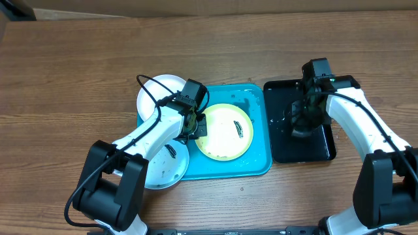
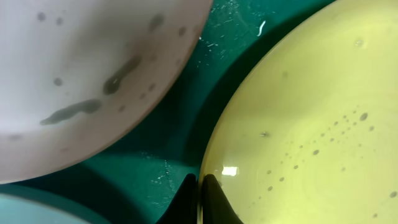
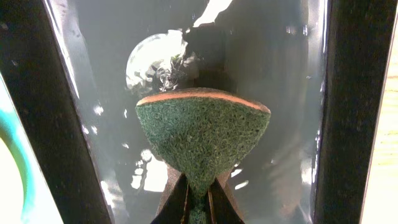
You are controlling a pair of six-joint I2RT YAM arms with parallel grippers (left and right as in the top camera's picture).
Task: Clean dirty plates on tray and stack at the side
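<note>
The turquoise tray (image 1: 258,153) lies mid-table. The yellow-green-rimmed plate (image 1: 225,134) sits on it, with a dark smear near its right side. My left gripper (image 1: 195,126) is shut on that plate's left rim; in the left wrist view the fingers (image 2: 200,190) pinch the rim of the plate (image 2: 311,124). The white plate (image 1: 159,93) lies at the tray's upper-left corner and shows dark smears in the left wrist view (image 2: 93,81). The pale-blue-rimmed plate (image 1: 163,168), smeared, overlaps the tray's lower-left corner. My right gripper (image 1: 302,126) is shut on a green sponge (image 3: 202,140).
A glossy black tray (image 1: 323,147) holding shallow water (image 3: 280,93) stands right of the turquoise tray; the sponge hangs over it. Wooden tabletop (image 1: 78,65) surrounds everything. The turquoise tray's edge shows at the left of the right wrist view (image 3: 12,140).
</note>
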